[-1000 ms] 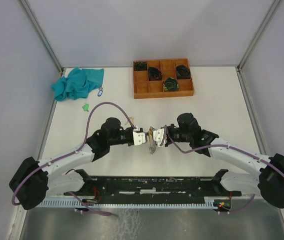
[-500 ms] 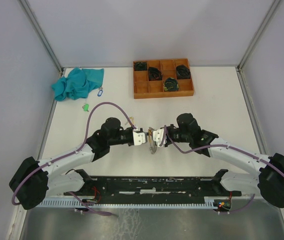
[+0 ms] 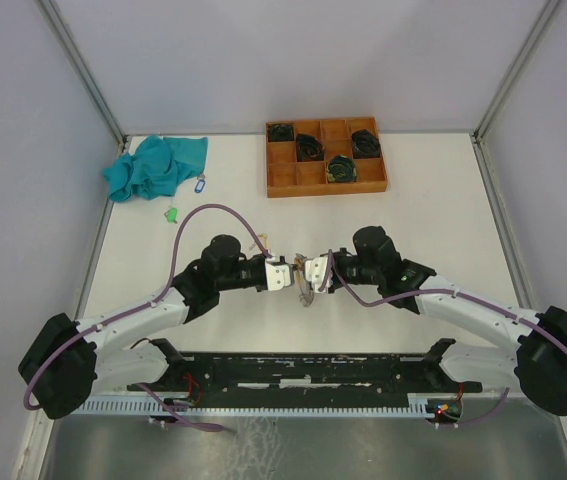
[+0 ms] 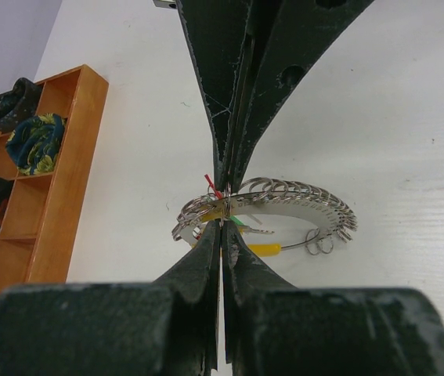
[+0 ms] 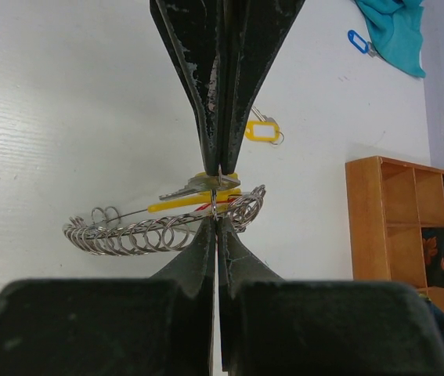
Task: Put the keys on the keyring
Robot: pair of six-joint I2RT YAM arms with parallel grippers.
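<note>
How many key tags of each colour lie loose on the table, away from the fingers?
blue tag: 1
green tag: 1
yellow tag: 1
Total: 3

Both my arms bend inward, wrists facing each other. Left gripper [image 3: 283, 272] and right gripper [image 3: 310, 270] nearly touch, jaws pressed together on each.

Bright even light, faint soft shadows — wrist-view foregrounds blurred, backgrounds sharp.
</note>
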